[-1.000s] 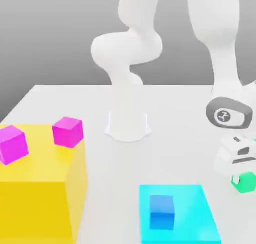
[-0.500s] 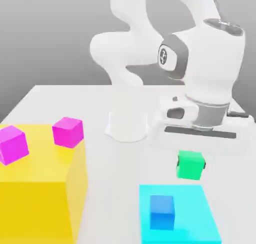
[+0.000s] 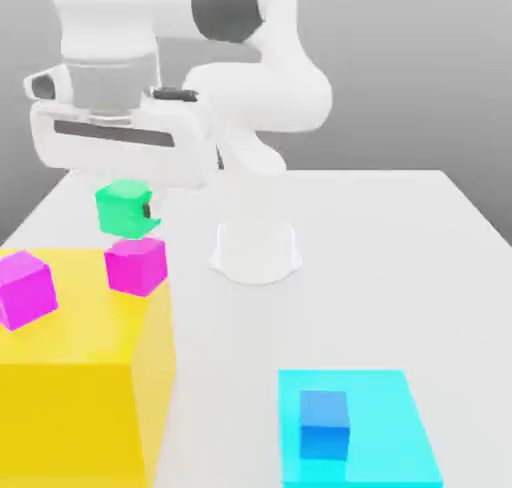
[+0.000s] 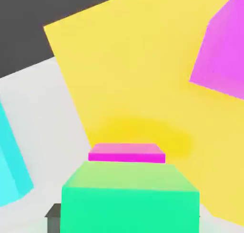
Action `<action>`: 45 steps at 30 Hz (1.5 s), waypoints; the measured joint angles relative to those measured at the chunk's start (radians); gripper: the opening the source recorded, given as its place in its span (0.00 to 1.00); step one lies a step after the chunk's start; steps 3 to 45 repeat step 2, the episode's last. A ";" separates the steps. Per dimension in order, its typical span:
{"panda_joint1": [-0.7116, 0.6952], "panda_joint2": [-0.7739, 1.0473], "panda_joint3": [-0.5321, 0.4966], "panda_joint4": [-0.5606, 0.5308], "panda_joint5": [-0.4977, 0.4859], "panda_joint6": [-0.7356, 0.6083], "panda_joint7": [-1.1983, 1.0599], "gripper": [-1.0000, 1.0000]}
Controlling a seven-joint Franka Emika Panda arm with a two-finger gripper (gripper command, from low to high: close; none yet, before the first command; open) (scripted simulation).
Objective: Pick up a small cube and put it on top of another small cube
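Up over the yellow block (image 3: 85,376), the pincer (image 3: 125,198) hangs with the green cube (image 3: 124,207) between its fingers, just above a magenta cube (image 3: 136,264). Whether the fingers are gripping or have let go, I cannot tell; a sliver of gap seems to separate the cubes. A second magenta cube (image 3: 24,288) sits nearby.

front-facing exterior view, downward close hand view

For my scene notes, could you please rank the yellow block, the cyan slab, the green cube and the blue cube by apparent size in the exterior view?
1. Yellow block
2. Cyan slab
3. Green cube and blue cube: they look alike, and differing distance from the camera leaves their order unsure.
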 joint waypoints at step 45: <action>0.000 0.000 0.000 0.000 0.000 0.000 0.000 1.00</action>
